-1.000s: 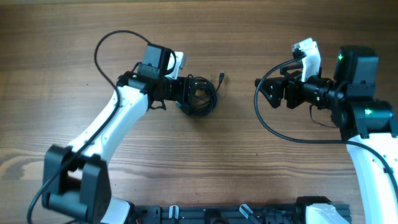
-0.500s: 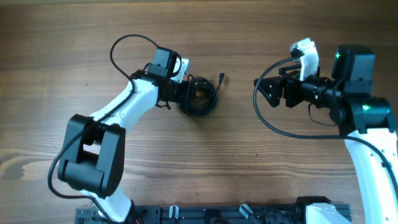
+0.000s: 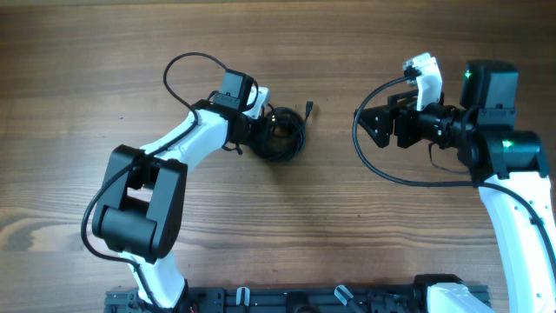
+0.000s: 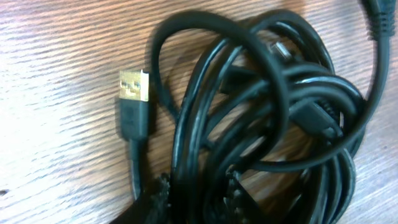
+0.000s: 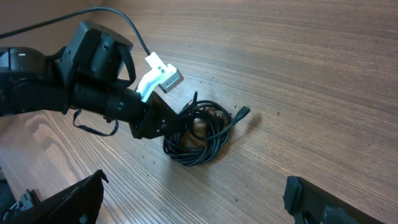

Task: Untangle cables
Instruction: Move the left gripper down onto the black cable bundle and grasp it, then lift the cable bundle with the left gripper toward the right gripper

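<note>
Your cables (image 3: pixel 285 137) are lying as one tight black bundle on the wooden table (image 3: pixel 347 243), a little left of the middle and toward the far side. Your left gripper (image 3: pixel 259 132) is reaching into the left edge of the bundle and is pinching several strands between its fingertips (image 4: pixel 152 202). In the left wrist view only these tips are showing, because the bottom edge is cutting off the rest. A gold USB plug (image 4: pixel 134 87) is sticking out beside the loops. Other plug ends are sitting inside the knot, blurred and hard to tell apart. A small plug (image 5: pixel 241 112) is pointing away at the right side of the bundle. Your right gripper (image 3: pixel 372 127) is hovering well apart on the right. Its fingers (image 5: pixel 68 199) are standing wide apart, holding nothing, and they are partly out of the wrist picture.
</note>
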Controlling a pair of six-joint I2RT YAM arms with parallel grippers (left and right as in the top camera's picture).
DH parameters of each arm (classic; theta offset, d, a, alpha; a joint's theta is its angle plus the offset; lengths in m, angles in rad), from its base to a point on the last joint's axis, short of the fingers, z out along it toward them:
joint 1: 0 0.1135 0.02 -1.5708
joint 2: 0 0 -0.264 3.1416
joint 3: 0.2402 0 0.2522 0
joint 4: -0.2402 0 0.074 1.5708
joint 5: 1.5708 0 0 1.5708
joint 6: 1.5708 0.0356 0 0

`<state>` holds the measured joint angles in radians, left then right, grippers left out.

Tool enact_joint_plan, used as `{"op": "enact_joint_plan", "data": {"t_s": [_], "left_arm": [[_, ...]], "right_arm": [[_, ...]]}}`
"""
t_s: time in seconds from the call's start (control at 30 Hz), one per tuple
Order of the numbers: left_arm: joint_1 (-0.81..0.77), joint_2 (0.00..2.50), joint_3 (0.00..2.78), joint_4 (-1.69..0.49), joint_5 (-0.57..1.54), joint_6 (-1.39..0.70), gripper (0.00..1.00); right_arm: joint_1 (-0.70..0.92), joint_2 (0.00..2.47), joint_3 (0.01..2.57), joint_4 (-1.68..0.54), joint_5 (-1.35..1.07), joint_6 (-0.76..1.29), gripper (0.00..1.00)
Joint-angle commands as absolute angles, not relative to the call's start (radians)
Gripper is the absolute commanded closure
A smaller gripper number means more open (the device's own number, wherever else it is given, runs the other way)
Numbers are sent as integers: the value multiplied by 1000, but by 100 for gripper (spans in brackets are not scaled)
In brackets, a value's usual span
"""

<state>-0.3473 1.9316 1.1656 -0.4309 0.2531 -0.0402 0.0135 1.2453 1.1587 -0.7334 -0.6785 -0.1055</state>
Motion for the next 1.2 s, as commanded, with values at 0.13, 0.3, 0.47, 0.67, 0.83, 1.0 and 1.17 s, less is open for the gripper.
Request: {"op": "enact_joint_plan", "data": {"t_s": [0.13,0.3,0.47,0.67,0.83,1.0,1.17], "left_arm": [[-317,1878,1186,-392,246,-229,96],[-268,1639,1186,-400,246,-427,96],[-267,1423,1186,-430,202,-579,96],[-267,1371,1186,-526,136,-650,96],[-289,1371,1186,-540,140,-671,96],[-319,1371,1186,-540,141,-671,96],[-316,1370,1186,-539,163,-694,96]], "right_arm": [[12,1254,1185,-726,-670,-64,7],[41,1254,1185,-690,-691,77,14],[164,1254,1185,-581,-683,236,22],[298,1255,1185,-498,-521,482,40],[407,1282,1185,-443,-459,528,48],[474,1388,1185,-378,-465,636,62],[488,1415,1185,-351,-437,609,66]]}}
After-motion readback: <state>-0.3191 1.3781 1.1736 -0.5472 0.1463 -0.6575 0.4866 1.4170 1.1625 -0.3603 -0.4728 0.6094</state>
